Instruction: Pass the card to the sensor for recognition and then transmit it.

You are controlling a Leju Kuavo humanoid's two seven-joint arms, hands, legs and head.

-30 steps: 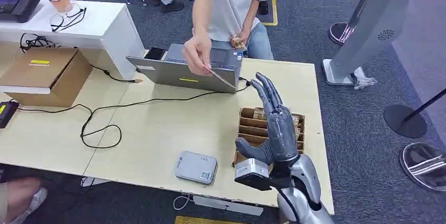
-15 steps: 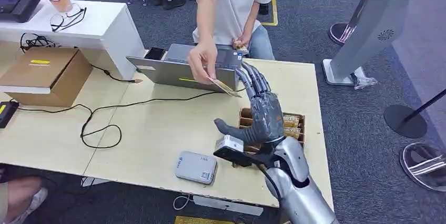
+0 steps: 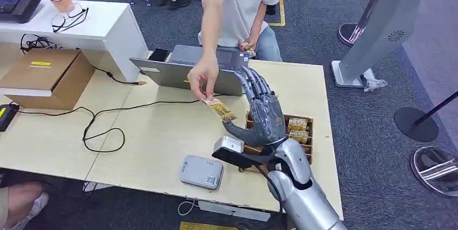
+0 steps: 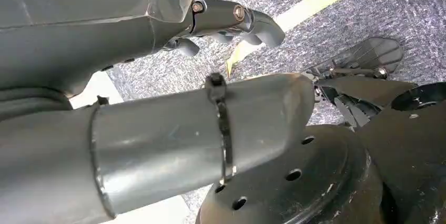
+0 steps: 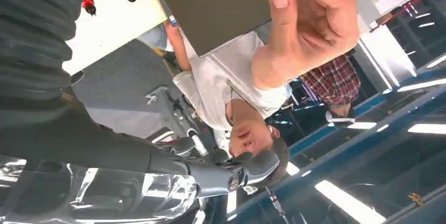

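**Card offered to the open right hand**

At the centre of the frame a person's hand (image 3: 203, 73) is holding the card (image 3: 220, 109) out, just beside the thumb of the robot's right hand (image 3: 263, 115). That hand is standing upright with fingers spread, grasping nothing. The sensor (image 3: 201, 171) is lying on the tabletop (image 3: 156, 133) lower down. The left hand (image 4: 158, 29) is hanging over carpet; I cannot tell its grip.

Only the large lettering on the packets in the tray is readable. Yellow label on cardboard box (image 3: 47, 76), yellow sticker on laptop (image 3: 190, 72), blue mark on grey card reader (image 3: 201, 171): all showing too small, illegible.
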